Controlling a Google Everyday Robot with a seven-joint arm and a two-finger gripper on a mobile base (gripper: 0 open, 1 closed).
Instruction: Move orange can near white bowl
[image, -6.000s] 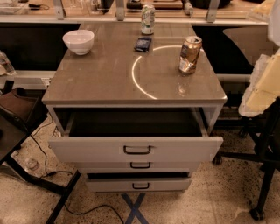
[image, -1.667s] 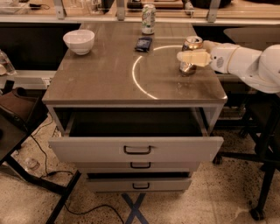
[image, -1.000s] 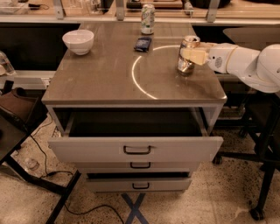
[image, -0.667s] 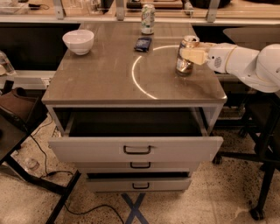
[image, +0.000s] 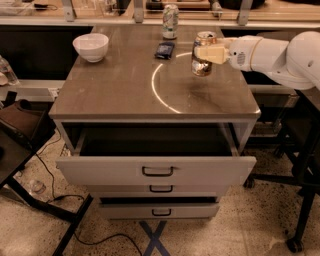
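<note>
Orange-brown metal sits pinched in the tool (image: 204, 52), which is pressed onto the upper half of the orange can (image: 201, 68). The can is well apart from the white bowl (image: 91, 46), far to the bowl's right as the camera sees it, and seems to us to hang just clear of the surface (image: 125, 95).

We judge three risks. The can's body is round and dented, so a side pinch may let it twist or slide out on the way over. Between the can and the bowl lies a small dark flat object (image: 164, 49), and behind that stands a white-and-green can (image: 170, 21). A low carry could clip either one. The bowl sits close to the surface's edge, so arriving too fast or too near could shove it off.
</note>
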